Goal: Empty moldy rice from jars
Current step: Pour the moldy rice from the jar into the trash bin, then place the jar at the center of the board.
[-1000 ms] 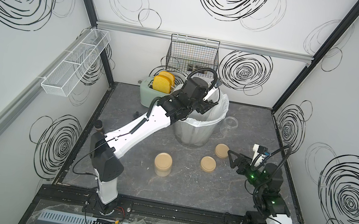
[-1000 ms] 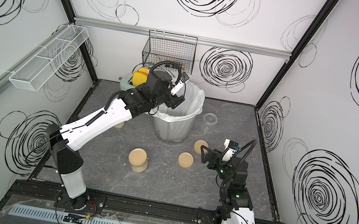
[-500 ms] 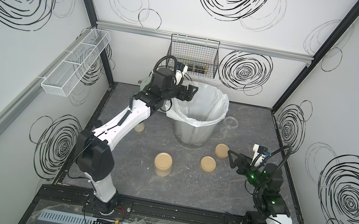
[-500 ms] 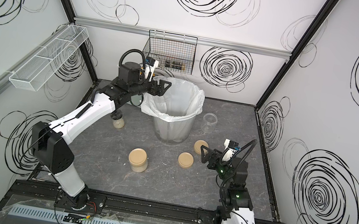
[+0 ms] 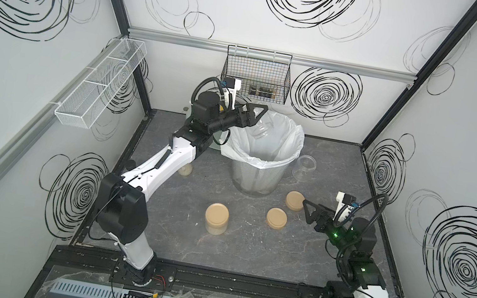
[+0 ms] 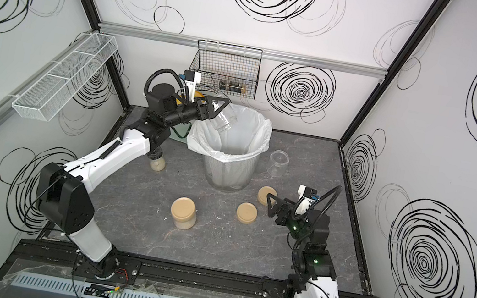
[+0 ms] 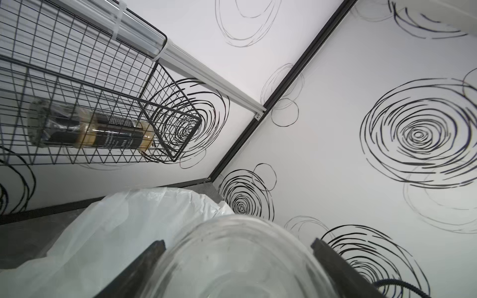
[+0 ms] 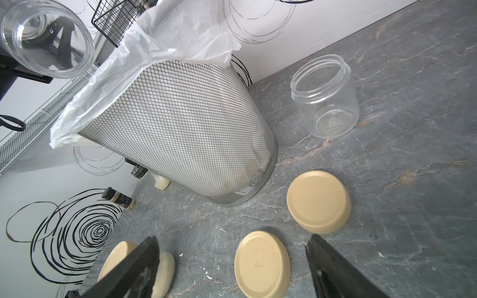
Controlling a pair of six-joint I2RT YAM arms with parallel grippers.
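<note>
My left gripper (image 5: 256, 113) (image 6: 216, 107) (image 7: 237, 244) is shut on a clear, empty-looking jar (image 5: 262, 127) (image 6: 225, 119) (image 7: 240, 260) (image 8: 46, 38), tilted mouth-down over the left rim of the lined mesh bin (image 5: 259, 173) (image 6: 226, 174) (image 8: 193, 129). A lidded jar (image 5: 216, 219) (image 6: 183, 213) of moldy rice (image 8: 165, 268) stands on the floor in front. An open empty jar (image 5: 303, 168) (image 6: 277, 163) (image 8: 325, 103) stands right of the bin. My right gripper (image 5: 308, 213) (image 6: 271, 206) (image 8: 231, 242) hangs open above two loose tan lids (image 5: 277, 218) (image 5: 294, 200) (image 8: 262, 263) (image 8: 318, 201).
A small black-capped bottle (image 5: 185, 169) (image 6: 156, 163) (image 8: 154, 180) stands left of the bin under my left arm. A dark spice shaker (image 8: 118, 198) stands by the left wall. A black wire basket (image 5: 256, 76) hangs on the back wall, a white mesh shelf (image 5: 99, 82) on the left wall.
My left arm has shifted a little over the bin and its wrist has rolled over, the jar still in its grip. The right arm has not moved.
</note>
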